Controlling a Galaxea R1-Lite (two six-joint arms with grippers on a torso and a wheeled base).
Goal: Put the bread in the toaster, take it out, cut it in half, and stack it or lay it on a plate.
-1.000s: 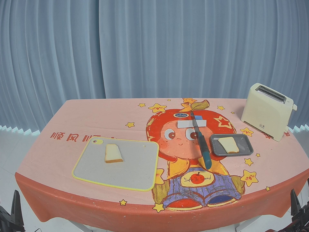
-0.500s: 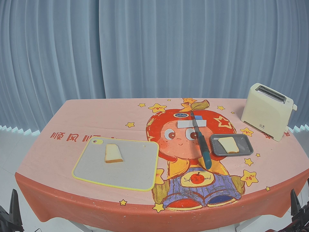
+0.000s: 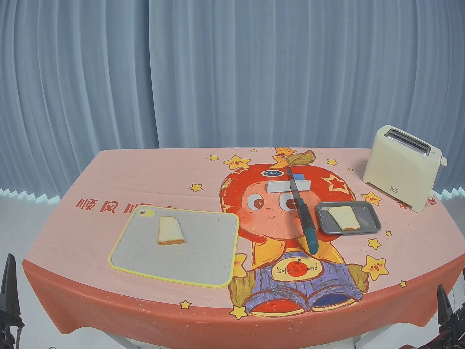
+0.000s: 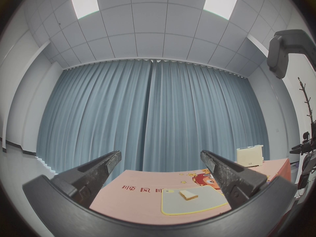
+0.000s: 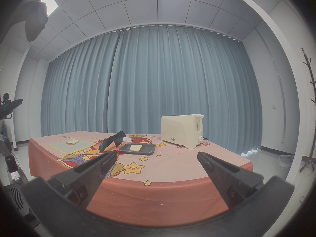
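Note:
One piece of bread [image 3: 170, 230] [image 4: 188, 195] [image 5: 72, 142] lies on the grey cutting board [image 3: 203, 262] at the table's left. A second piece of bread [image 3: 344, 217] [image 5: 135, 147] lies in the dark grey tray [image 3: 370, 224] [image 5: 146, 150] at the right. The cream toaster [image 3: 403, 167] [image 5: 182, 130] [image 4: 250, 155] stands at the far right with empty slots. A teal-handled knife [image 3: 302, 212] [image 5: 111, 141] rests on a small rack between board and tray. My left gripper [image 4: 161, 167] hangs open off the table's left corner, a fingertip [image 3: 9, 282] showing. My right gripper [image 5: 157, 167] is open off the right front edge.
The table wears a pink cartoon-print cloth [image 3: 160, 180] that hangs over the front edge. Blue curtains close off the back. A small grey rack [image 3: 288, 186] lies under the knife blade. The knife lies between the board and the tray.
The left gripper's fingertip has shifted left and risen at the lower left corner of the head view. Nothing on the table has moved.

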